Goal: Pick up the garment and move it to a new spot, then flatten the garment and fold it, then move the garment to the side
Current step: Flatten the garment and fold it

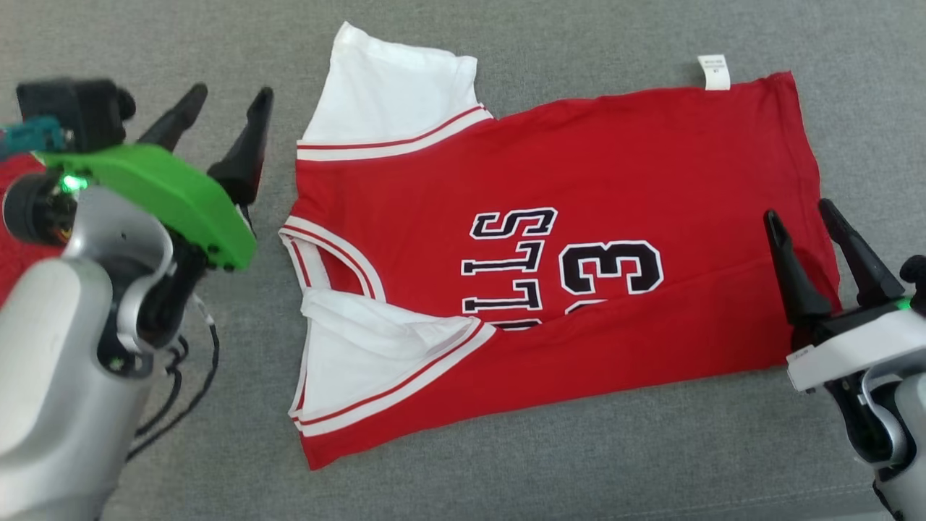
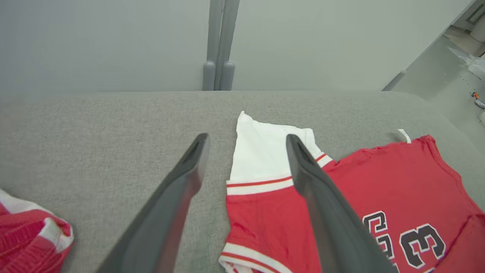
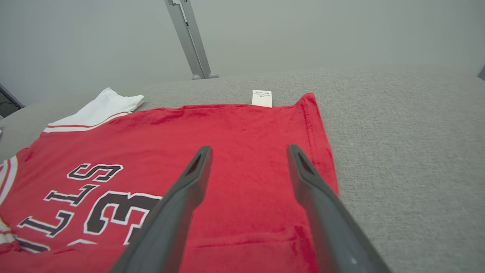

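Jersey [image 1: 651, 181] lies spread on the grey bench [image 1: 506, 470], collar end to our left, hem to our right, label [image 1: 714, 72] sticking out at the far edge. Its near long side looks turned over onto the front, cutting off the lettering, with the near sleeve [image 1: 376, 347] on top; the far sleeve [image 1: 383, 87] juts out flat. We judge flattening done, folding underway. Left gripper [image 1: 230, 95] sits just beside the collar end, jaws wide apart, holding nothing. Right gripper [image 1: 798, 211] is over the hem, jaws likewise wide and empty. Next move, we think: pinch the far sleeve and far hem corner, then bring both toward us evenly. A second red-and-white cloth [image 1: 14, 231] lies far left.
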Motion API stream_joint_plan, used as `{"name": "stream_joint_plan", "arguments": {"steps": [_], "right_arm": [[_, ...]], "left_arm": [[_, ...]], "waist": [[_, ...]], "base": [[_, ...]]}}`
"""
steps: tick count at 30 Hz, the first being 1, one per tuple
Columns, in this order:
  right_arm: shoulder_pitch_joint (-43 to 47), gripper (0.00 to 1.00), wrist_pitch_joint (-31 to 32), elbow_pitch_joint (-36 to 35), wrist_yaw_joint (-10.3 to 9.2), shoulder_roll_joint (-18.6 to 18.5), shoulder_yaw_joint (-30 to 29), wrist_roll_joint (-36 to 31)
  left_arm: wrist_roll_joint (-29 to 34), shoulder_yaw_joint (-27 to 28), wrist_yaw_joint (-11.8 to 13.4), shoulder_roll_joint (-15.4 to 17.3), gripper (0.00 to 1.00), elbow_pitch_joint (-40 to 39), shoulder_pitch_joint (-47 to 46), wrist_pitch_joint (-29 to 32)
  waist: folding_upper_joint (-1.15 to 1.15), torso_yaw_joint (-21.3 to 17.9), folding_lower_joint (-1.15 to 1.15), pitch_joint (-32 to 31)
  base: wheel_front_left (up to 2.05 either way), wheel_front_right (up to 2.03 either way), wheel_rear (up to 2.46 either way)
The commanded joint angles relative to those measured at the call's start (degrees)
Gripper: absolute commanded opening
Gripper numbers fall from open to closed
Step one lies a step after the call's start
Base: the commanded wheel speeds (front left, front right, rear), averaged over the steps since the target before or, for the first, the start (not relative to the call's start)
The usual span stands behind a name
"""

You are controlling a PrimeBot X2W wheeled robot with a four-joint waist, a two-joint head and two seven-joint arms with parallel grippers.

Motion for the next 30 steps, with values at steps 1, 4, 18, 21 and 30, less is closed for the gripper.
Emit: {"name": "stream_joint_plan", "arguments": {"steps": [1, 4, 18, 21, 30], "right_arm": [[-1.9, 1.00, -0.5, 0.7, -0.11, 0.3, 0.2, -1.2], [-3.5, 1.00, -1.1, 1.7, -0.11, 1.1, 0.6, -2.0], [-7.1, 1.00, -2.6, 3.5, -0.11, 3.8, 5.0, 0.6], [-7.6, 1.00, -2.5, 3.1, -0.11, 4.1, 5.1, 1.0], [-7.9, 1.00, -2.5, 2.4, -0.11, 4.5, 4.9, 1.0]], "left_arm": [[0.0, -0.9, -1.0, 1.0, 1.00, 3.0, -5.1, 3.3], [1.2, -3.2, -2.8, 1.8, 1.00, 8.5, -13.6, 9.4], [5.7, -10.0, -9.7, 6.6, 1.00, 23.0, -32.5, 26.3], [5.3, -10.2, -9.9, 6.7, 1.00, 23.9, -33.5, 27.5], [5.9, -11.0, -10.2, 6.9, 1.00, 25.2, -34.6, 28.0]], "waist": [[0.00, -2.8, 0.00, 4.3], [0.00, -4.5, 0.00, 6.4], [0.00, -12.3, 0.00, 12.4], [0.00, -12.9, 0.00, 13.0], [0.00, -13.7, 0.00, 13.9]], "base": [[0.00, 0.00, 0.00], [0.00, 0.00, 0.00], [0.00, 0.00, 0.00], [0.00, 0.00, 0.00], [0.00, 0.00, 0.00]]}}
